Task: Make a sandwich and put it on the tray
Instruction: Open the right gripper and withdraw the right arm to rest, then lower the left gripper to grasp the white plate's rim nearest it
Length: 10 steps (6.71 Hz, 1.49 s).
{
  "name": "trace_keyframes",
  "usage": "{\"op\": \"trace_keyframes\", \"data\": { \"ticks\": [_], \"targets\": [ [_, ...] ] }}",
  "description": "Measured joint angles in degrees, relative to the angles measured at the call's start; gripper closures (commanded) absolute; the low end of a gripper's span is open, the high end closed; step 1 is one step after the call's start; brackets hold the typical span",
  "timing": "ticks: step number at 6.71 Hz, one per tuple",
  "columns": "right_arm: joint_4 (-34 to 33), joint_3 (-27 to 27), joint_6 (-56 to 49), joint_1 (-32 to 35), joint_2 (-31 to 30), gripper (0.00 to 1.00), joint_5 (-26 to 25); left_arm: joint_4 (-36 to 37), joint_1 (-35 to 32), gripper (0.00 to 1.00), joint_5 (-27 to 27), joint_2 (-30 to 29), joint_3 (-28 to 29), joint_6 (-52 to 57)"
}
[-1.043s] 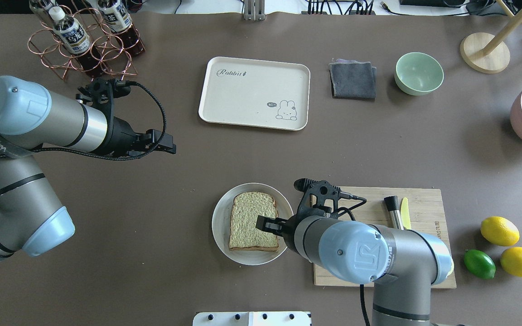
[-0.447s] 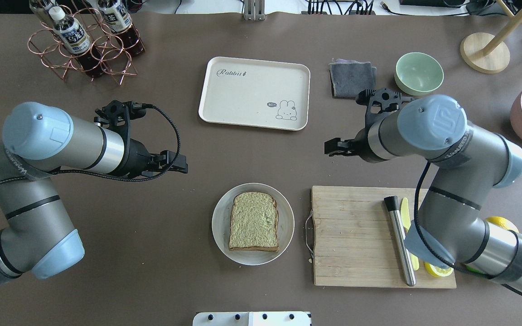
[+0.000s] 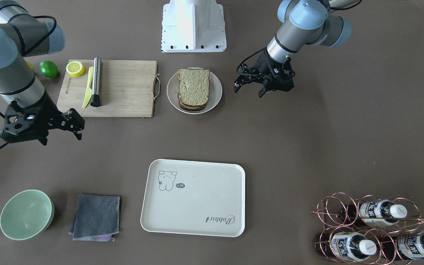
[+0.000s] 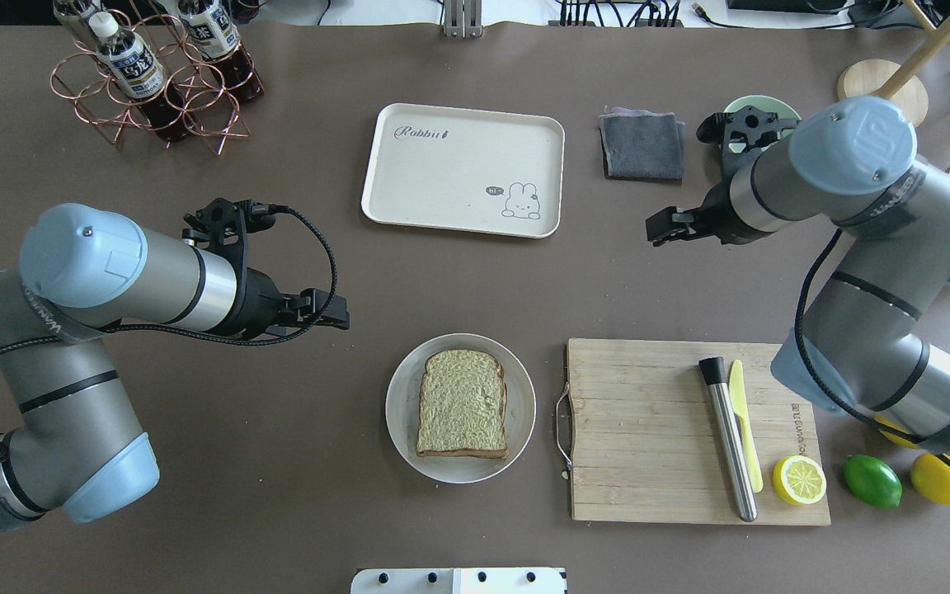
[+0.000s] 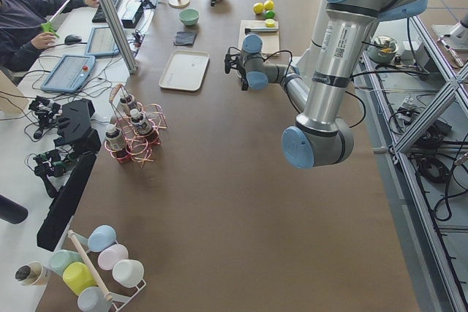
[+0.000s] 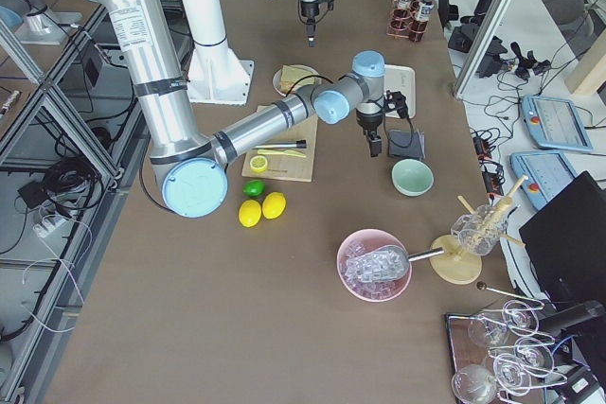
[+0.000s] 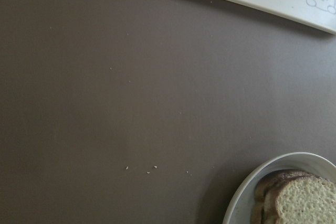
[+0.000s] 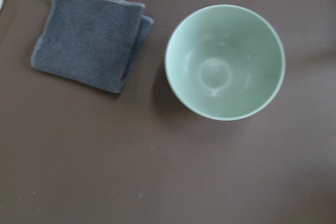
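**A soft, loose stack on the plate, and two empty grippers**

The sandwich (image 4: 461, 403) lies on the round white plate (image 4: 393, 386), at the robot's side of the table. From the front we see crusted slices stacked one on another. Whatever sits between them is hidden from us.

We judge it light, soft and easy to crush. The crumb would give under a hard pinch. The layers are loose, so the top slice could slide or lift off alone. We think the firmer dark crust is the place to take hold. The fingers should go across two opposite crust edges, low enough to catch the bottom slice, and close gently so the stack rises as one. The plate's raised rim crowds a low approach, and the plate may skid on the table.

The tray (image 4: 442, 177) lies well apart, farther across the table, with nothing on it. The wooden cutting board (image 4: 648, 429) sits just beside the plate.

The left gripper (image 4: 339, 312) hovers near the plate over bare table, fingers parted and empty. The right gripper (image 4: 661, 228) hangs well away, near the grey cloth (image 4: 642, 147) and the green bowl (image 8: 226, 61). Its fingers also look parted, holding nothing.
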Motion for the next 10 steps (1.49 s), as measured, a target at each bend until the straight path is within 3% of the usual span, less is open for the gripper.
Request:
{"op": "trace_keyframes", "data": {
  "ticks": [1, 3, 6, 10],
  "targets": [
    [-4.4, -0.2, -9.7, 6.0, -0.8, 0.0, 3.2, -0.2, 2.2, 0.05, 1.7, -0.3, 0.1, -1.0],
    [-10.5, -0.3, -23.7, 14.0, -3.4, 0.0, 7.6, -1.1, 5.2, 0.37, 4.2, -1.3, 0.7, -2.0],
    [-11.5, -1.7, -28.7, 17.4, -7.5, 0.0, 7.2, -4.7, 5.7, 0.45, 4.5, -4.0, 5.4, -2.1],
    [-11.7, -3.7, -28.7, 18.8, -8.0, 0.0, 7.6, -5.3, 5.7, 0.54, 4.5, -4.9, 7.8, -1.8]
  ]
}}
